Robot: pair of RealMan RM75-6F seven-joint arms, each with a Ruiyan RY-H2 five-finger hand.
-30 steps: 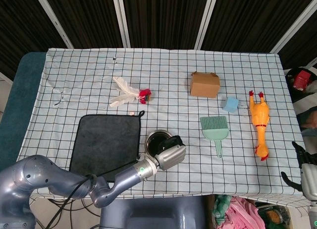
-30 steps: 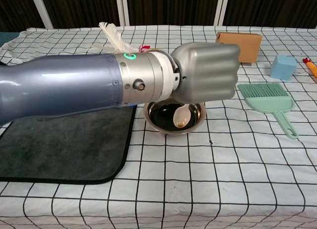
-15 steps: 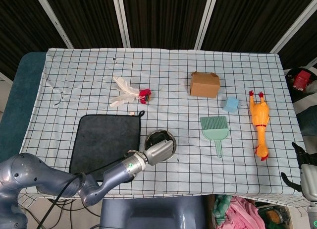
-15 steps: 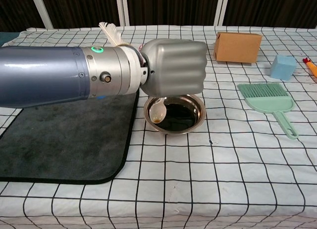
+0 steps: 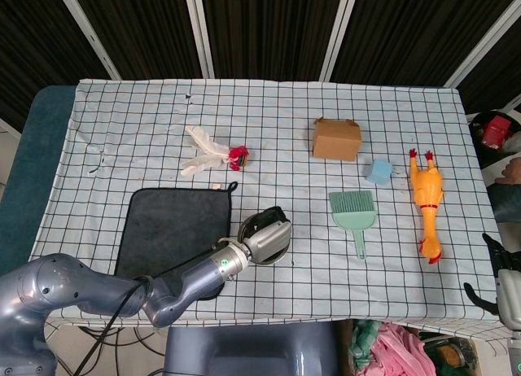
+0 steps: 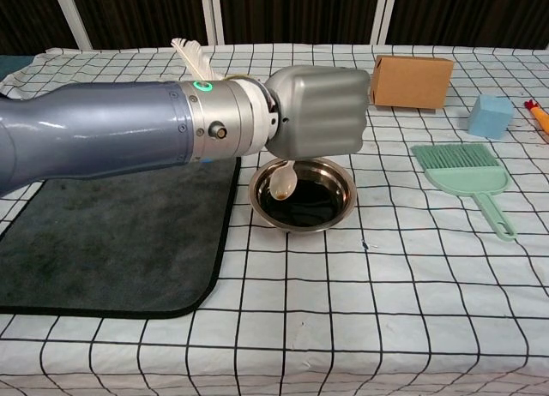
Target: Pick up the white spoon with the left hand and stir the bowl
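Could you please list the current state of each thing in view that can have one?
Left hand: fisted, holding the white spoon above the bowl.
White spoon: bowl end dipped in the bowl.
Bowl: upright, holds dark liquid.
Right hand: off the table edge, holds nothing.
Cardboard box: closed.
Rubber chicken: lying flat.

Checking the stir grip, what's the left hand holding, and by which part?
The left hand holds the spoon by its handle end, hidden inside the fist; the spoon's head hangs down into the bowl.
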